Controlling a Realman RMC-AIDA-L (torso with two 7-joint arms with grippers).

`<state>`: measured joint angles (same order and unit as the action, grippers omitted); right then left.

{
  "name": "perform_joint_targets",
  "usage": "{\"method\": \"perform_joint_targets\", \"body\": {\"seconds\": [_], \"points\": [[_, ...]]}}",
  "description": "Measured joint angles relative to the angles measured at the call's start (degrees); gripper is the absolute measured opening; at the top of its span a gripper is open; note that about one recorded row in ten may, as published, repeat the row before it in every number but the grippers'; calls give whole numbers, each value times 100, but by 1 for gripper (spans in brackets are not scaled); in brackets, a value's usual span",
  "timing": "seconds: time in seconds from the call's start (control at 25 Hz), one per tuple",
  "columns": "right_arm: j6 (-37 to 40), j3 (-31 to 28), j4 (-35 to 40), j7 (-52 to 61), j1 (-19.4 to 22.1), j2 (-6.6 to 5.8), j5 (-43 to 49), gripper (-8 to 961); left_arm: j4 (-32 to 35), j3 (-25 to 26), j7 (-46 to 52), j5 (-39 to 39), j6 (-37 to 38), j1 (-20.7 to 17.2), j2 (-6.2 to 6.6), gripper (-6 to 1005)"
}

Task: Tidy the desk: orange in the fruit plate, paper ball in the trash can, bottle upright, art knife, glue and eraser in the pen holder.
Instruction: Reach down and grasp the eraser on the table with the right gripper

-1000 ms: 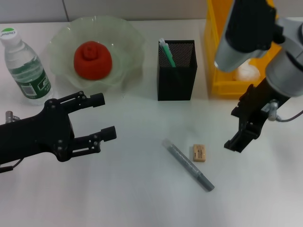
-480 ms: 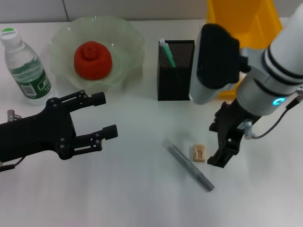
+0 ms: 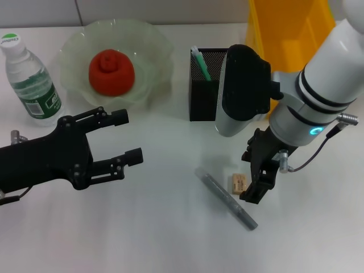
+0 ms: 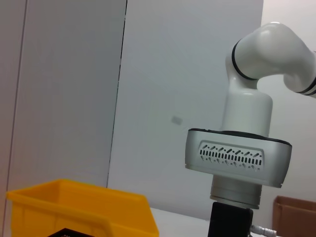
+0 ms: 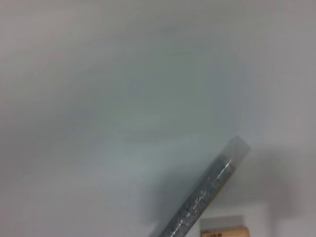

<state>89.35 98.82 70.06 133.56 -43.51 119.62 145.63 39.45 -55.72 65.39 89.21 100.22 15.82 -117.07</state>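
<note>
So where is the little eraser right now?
In the head view, the eraser lies on the desk between the art knife and the right gripper.

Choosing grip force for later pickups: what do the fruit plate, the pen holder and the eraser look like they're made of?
Fruit plate: pale green and translucent with a wavy, glossy rim, so glass or clear plastic; which one is unclear.
Pen holder: matte black with fine perforations, probably metal mesh.
Eraser: small tan block with a printed face, apparently rubber, possibly in a paper sleeve.

Eraser (image 3: 238,183) flat beside grey knife (image 3: 226,198)
</note>
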Motion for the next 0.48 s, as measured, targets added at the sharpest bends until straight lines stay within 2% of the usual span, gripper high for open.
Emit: {"method": "perform_joint_targets", "body": {"seconds": [0.48], "points": [[-380, 14, -383, -148, -26, 0, -169, 832, 2, -9, 0, 6, -69, -2, -18, 786]]}}
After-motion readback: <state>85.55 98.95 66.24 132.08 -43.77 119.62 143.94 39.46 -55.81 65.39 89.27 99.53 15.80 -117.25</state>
